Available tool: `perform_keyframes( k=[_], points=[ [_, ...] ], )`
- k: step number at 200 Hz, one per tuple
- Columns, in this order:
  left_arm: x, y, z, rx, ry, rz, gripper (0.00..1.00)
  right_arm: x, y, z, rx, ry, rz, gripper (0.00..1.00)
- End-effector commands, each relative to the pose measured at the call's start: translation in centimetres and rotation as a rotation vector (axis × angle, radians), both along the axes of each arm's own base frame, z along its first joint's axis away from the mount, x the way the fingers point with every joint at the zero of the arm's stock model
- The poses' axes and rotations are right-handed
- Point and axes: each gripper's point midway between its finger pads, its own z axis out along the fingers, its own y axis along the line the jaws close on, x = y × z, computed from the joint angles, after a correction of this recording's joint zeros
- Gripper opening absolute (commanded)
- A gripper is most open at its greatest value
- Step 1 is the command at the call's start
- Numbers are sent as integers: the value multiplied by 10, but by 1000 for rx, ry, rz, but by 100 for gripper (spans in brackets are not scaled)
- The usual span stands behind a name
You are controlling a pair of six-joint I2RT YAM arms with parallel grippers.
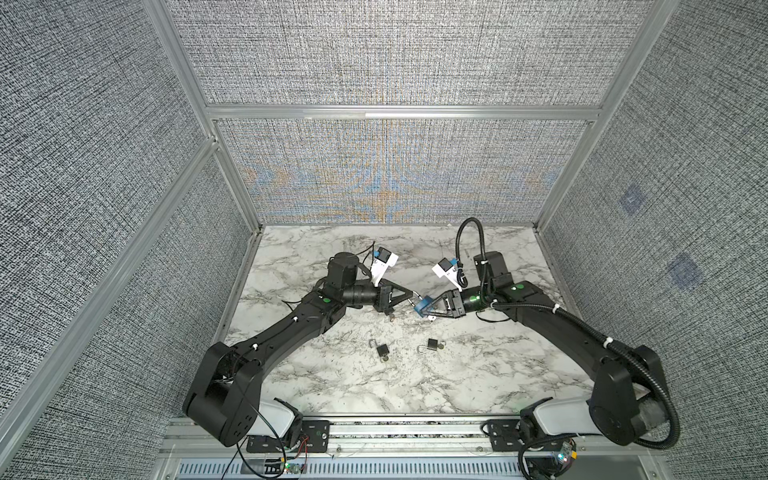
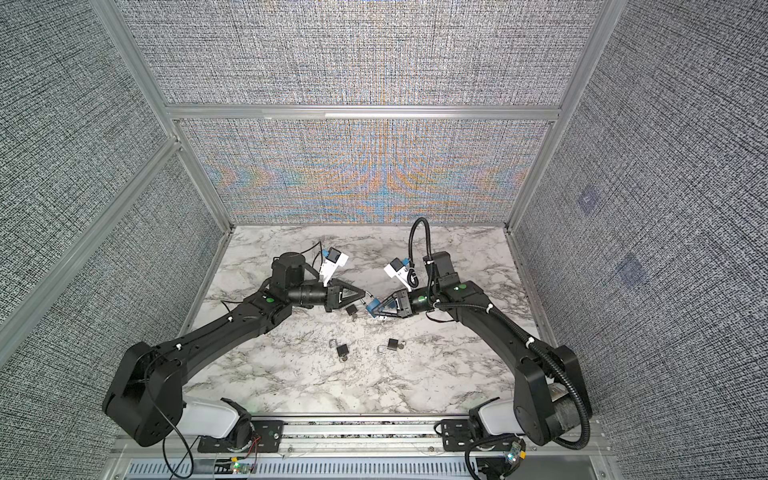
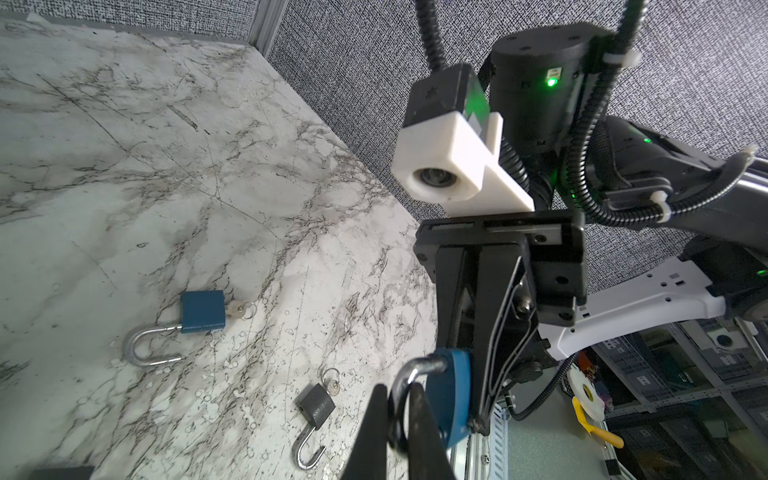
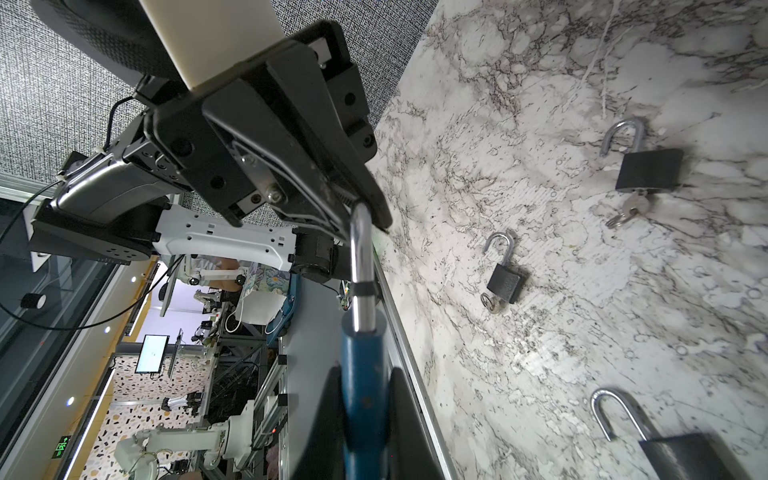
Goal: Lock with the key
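A blue padlock hangs in the air over the middle of the marble table, held between both grippers. My right gripper is shut on its blue body. From the other side, my left gripper is shut on its steel shackle. A small silvery bit sticks out under the right gripper; I cannot tell whether it is the key.
Two dark padlocks lie on the table nearer the front, shackles open, keys in them. A third padlock lies under the left gripper. Fabric walls close in the back and sides.
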Motion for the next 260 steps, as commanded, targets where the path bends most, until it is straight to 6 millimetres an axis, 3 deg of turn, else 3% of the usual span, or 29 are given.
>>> perform_keyframes(
  k=[1, 260],
  points=[
    [-3, -1, 1, -10, -11, -18, 0, 2, 2, 10, 27, -21, 6, 0],
    [-22, -6, -7, -36, 30, -55, 0, 16, 5, 15, 22, -46, -43, 0]
  ],
)
